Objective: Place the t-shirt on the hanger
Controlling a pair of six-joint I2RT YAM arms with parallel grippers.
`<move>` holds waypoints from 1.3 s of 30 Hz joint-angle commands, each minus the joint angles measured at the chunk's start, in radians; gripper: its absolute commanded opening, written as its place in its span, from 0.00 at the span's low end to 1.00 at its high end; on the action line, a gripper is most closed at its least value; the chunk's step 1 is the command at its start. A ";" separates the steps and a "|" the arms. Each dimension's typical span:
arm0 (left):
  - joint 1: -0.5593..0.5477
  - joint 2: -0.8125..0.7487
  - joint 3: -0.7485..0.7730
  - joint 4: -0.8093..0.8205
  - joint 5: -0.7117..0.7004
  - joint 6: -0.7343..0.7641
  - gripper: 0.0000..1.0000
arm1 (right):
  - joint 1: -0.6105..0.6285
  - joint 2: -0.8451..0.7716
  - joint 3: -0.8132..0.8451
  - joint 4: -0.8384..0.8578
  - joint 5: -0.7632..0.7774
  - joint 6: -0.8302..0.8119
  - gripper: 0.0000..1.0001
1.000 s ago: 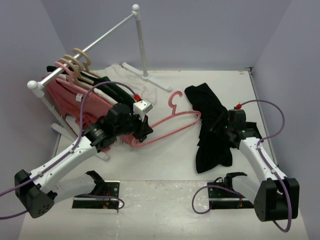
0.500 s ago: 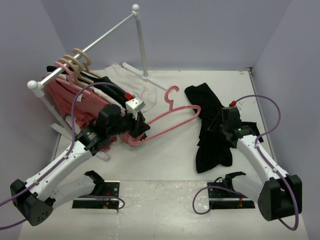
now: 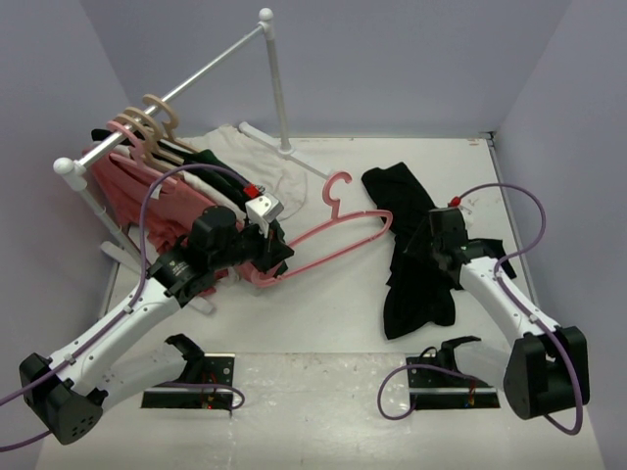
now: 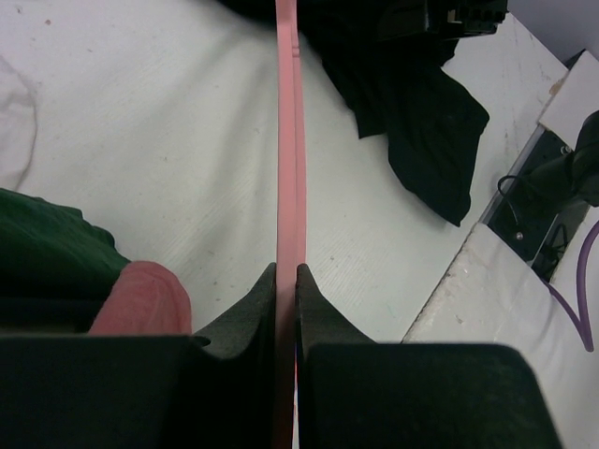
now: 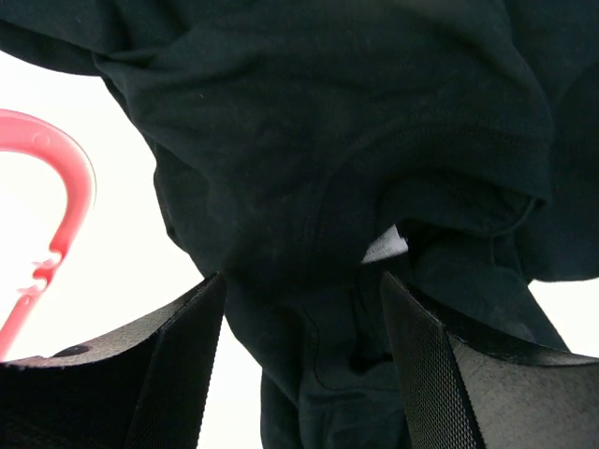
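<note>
From above, the left gripper (image 3: pixel 277 253) has its jaws closed on the corner of the hanger (image 3: pixel 345 248) farthest from the t-shirt (image 3: pixel 416 269). The hanger's long axis points at the shirt, and its free shoulder tip lies just beside the shirt's edge. The right gripper (image 3: pixel 433 240) hangs over the shirt's upper half, so it is the nearer arm. Bare tabletop (image 3: pixel 323 313) opens on the hanger's side of the shirt, with a wall close on the other side. In the left wrist view, the jaws pinch the pink bar, which runs straight ahead toward the shirt. In the right wrist view, the jaws stand open astride the shirt's collar (image 5: pixel 449 140), and the hanger's rounded end lies just beside the shirt. We judge the neck opening must be raised toward that tip.
</note>
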 commanded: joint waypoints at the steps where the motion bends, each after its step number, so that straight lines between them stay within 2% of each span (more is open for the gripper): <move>1: 0.006 -0.012 -0.003 0.055 0.009 0.005 0.00 | 0.000 0.086 0.073 0.066 -0.030 -0.061 0.70; 3: 0.006 -0.012 -0.004 0.053 0.003 0.005 0.00 | 0.001 0.142 0.098 0.078 -0.049 -0.080 0.70; 7: 0.006 -0.009 -0.005 0.050 -0.015 0.009 0.00 | 0.039 0.128 0.122 0.096 -0.005 -0.096 0.58; 11: 0.008 0.003 0.000 0.044 -0.030 0.011 0.00 | 0.149 0.136 0.217 -0.007 0.096 -0.058 0.57; 15: 0.012 0.002 -0.001 0.041 -0.043 0.011 0.00 | 0.240 0.144 0.258 -0.034 0.119 0.005 0.57; 21: 0.025 -0.009 -0.001 0.036 -0.121 -0.001 0.00 | 0.283 0.233 0.288 0.101 -0.068 0.027 0.58; 25: 0.040 -0.014 -0.001 0.024 -0.182 -0.016 0.00 | 0.290 0.316 0.317 0.122 -0.112 0.031 0.58; 28: 0.065 -0.023 -0.002 0.025 -0.212 -0.025 0.00 | 0.327 0.377 0.370 0.136 -0.237 -0.015 0.58; 32: 0.103 -0.025 -0.007 0.038 -0.167 -0.035 0.00 | 0.351 0.370 0.389 0.131 -0.269 -0.045 0.60; 34: 0.114 -0.020 -0.009 0.048 -0.111 -0.034 0.00 | 0.344 0.327 0.385 0.092 -0.208 -0.075 0.63; 36: 0.114 -0.015 -0.013 0.056 -0.065 -0.028 0.00 | 0.320 0.303 0.401 0.012 -0.137 -0.109 0.66; 39: 0.114 -0.010 -0.016 0.066 -0.006 -0.024 0.00 | 0.251 0.268 0.382 -0.055 -0.171 -0.140 0.71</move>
